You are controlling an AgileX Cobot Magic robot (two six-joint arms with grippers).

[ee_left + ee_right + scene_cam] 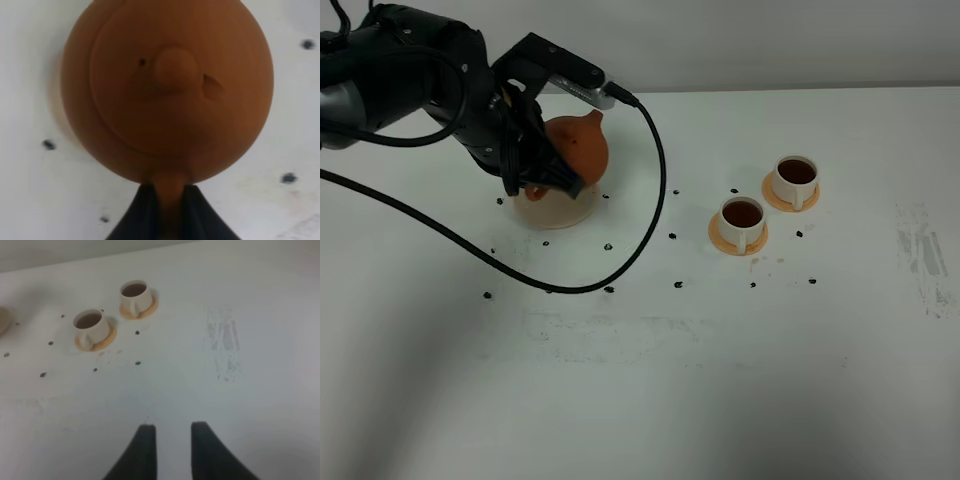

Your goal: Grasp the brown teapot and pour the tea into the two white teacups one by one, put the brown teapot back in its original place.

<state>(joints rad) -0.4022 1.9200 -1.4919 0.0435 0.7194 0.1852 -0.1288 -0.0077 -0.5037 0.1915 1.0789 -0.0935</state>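
left hand (170,200): clamped on brown teapot (167,90) handle | right hand (172,440): parted, holding nothing

1. The left pincer (542,178) and its arm cover the handle side of the brown teapot (576,146) and much of the cream saucer (560,211).
2. The left wrist view is blurred (teapot top cut off).
3. The right pincer (173,440) is cut by the edge.

Bright even light, soft shadows; teapot (167,90) close-up blurry, wrist views slightly soft.
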